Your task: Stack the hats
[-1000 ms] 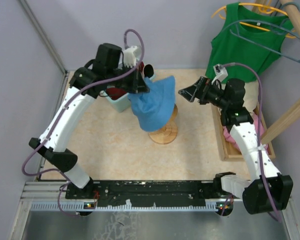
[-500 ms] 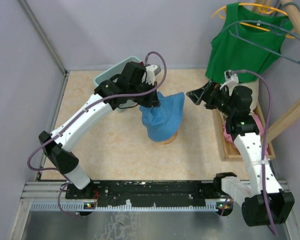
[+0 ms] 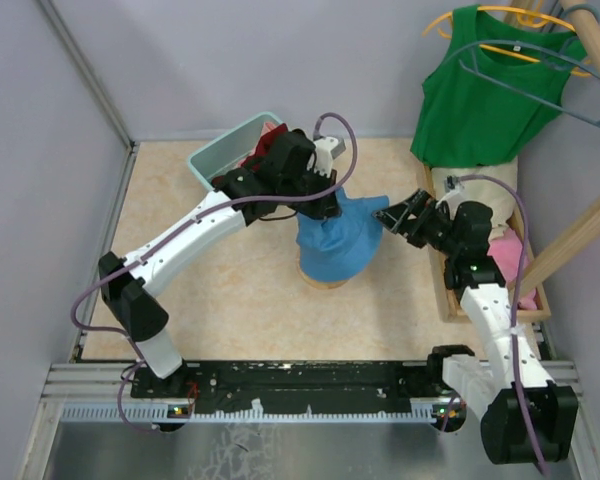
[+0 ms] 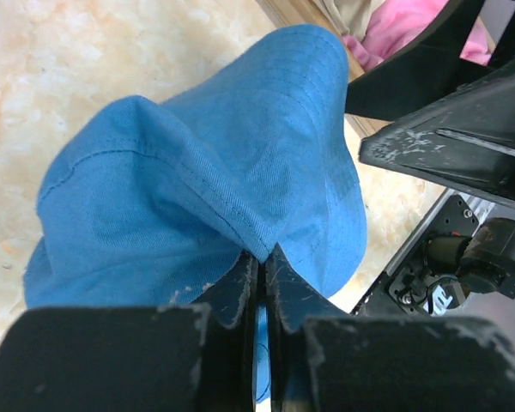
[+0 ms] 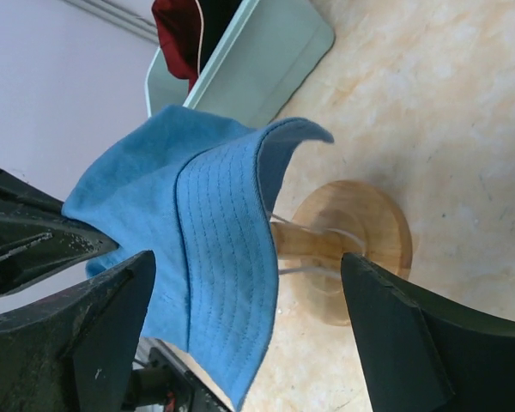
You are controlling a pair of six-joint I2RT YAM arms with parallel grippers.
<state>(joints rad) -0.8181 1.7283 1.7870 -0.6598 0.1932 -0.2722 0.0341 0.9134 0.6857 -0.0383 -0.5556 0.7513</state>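
Note:
The blue hat (image 3: 338, 243) hangs over a wooden stand (image 5: 348, 245) in the middle of the table. My left gripper (image 3: 323, 207) is shut on a fold of the blue hat (image 4: 215, 184) at its far side. My right gripper (image 3: 396, 219) is open just right of the blue hat (image 5: 197, 257), its fingers either side of the brim and stand. The dark red hat (image 3: 263, 150) lies in the teal basket (image 3: 216, 157). The pink hat (image 3: 511, 262) and the beige hat (image 3: 480, 188) lie in the wooden tray (image 3: 448, 292) at the right.
A green tank top (image 3: 485, 85) hangs on a hanger at the back right. A wooden pole (image 3: 576, 237) slants over the tray. Grey walls close the left and back sides.
My left gripper carried the blue hat right and down over the wooden stand. My right gripper moved down toward the hat's right side.

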